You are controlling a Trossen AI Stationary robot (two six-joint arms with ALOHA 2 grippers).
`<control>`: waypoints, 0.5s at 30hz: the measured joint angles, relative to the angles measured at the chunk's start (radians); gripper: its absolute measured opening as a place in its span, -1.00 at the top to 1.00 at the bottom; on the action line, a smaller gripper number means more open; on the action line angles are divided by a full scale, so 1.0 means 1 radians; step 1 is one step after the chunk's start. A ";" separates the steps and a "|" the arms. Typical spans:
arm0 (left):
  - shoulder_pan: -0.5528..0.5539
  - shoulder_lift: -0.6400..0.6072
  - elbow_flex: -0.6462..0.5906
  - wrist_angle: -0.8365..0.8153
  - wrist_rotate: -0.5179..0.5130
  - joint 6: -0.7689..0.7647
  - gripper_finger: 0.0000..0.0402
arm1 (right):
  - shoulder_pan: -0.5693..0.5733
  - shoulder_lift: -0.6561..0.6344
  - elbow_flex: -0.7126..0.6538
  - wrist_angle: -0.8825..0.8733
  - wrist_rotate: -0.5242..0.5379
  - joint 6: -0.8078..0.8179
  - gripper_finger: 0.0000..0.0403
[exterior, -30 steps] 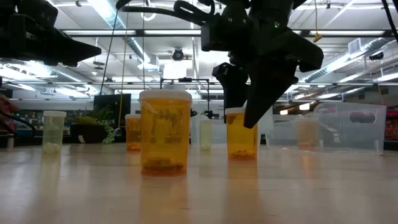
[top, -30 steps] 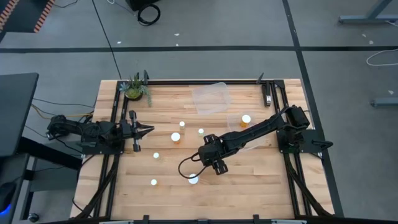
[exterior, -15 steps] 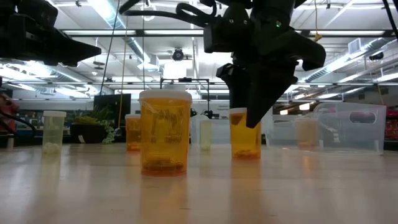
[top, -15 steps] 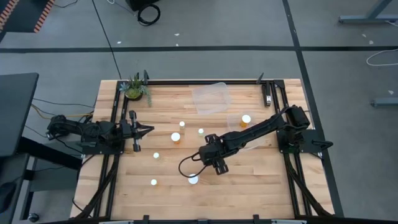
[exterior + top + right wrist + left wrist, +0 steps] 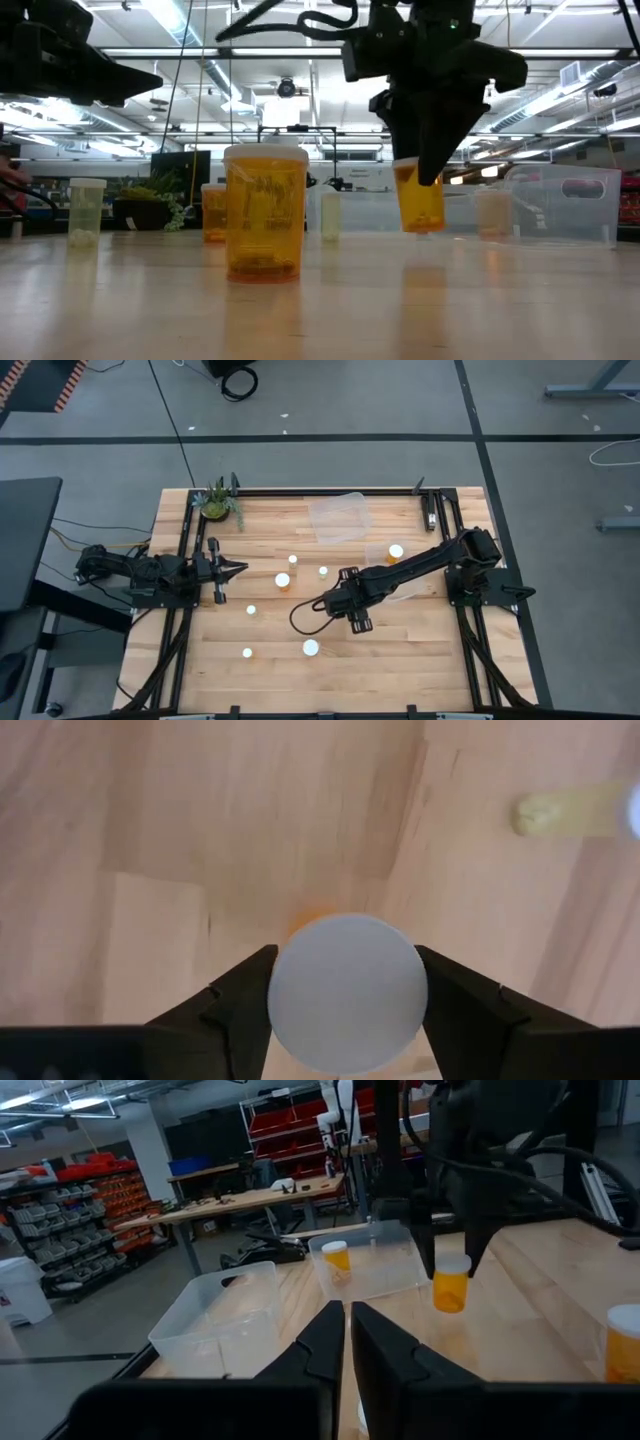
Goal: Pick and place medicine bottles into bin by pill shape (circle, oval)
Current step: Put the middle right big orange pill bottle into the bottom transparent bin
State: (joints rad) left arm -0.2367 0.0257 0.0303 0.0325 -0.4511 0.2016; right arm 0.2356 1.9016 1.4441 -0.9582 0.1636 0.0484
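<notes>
**A:** So what's the right gripper (image 5: 425, 185) got right now?

**B:** One of the small medicine bottles (image 5: 421, 198). Its jaws are closed partway, pinching the white cap from both sides, and from table height the amber body hangs clear of the tabletop (image 5: 320, 300). Seen from above, that gripper (image 5: 352, 603) sits a bit right of the table's middle, with the arm reaching in from the right edge.

**A:** And the left one?

**B:** The left gripper (image 5: 238, 569) is parked near the left edge, jaws shut with nothing in them. In its own camera the two dark fingers (image 5: 330, 1342) are pressed together, and past them you can see the lifted bottle (image 5: 451, 1283) dangling.

**A:** Where's everything else?

**B:** White caps are scattered over the wood: one bigger bottle (image 5: 311, 648) toward the near edge, just below the right gripper, another at the lower left (image 5: 247, 653), and a few around the middle (image 5: 283, 580). Two clear bins stand at the far side; the closer bin (image 5: 390, 565) already holds one capped bottle (image 5: 396, 551), and the rear bin (image 5: 338, 517) is beside it. A small potted plant (image 5: 217, 502) is in the far left corner.
</notes>
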 joint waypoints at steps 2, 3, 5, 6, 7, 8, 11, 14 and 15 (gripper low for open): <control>0.000 0.000 0.000 0.000 0.000 0.000 0.86 | -0.004 -0.011 0.000 -0.025 0.014 0.014 -0.11; 0.000 0.000 0.000 0.001 0.000 0.000 0.86 | -0.005 -0.019 0.000 -0.033 0.019 0.025 -0.11; 0.000 0.001 0.000 0.006 0.000 0.000 0.85 | -0.011 -0.041 0.000 -0.051 0.024 0.045 -0.11; 0.000 0.000 0.000 0.003 0.000 0.000 0.84 | -0.012 -0.050 0.000 -0.052 0.027 0.056 -0.11; 0.000 0.000 0.000 0.001 0.000 0.000 0.84 | -0.012 -0.062 0.000 -0.051 0.031 0.064 -0.11; 0.000 0.000 0.000 0.001 0.000 0.000 0.83 | -0.012 -0.074 0.000 -0.055 0.035 0.070 -0.11; 0.000 0.000 0.000 0.001 0.000 0.000 0.81 | -0.011 -0.118 0.000 -0.061 0.049 0.086 -0.11; 0.000 0.000 0.000 0.001 0.000 0.000 0.81 | -0.011 -0.162 0.000 -0.064 0.056 0.106 -0.11; 0.000 0.000 0.000 0.001 0.000 0.000 0.82 | -0.012 -0.178 0.000 -0.064 0.057 0.114 -0.11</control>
State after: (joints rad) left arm -0.2371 0.0261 0.0303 0.0335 -0.4511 0.2015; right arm 0.2240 1.7235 1.4441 -1.0220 0.2206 0.1622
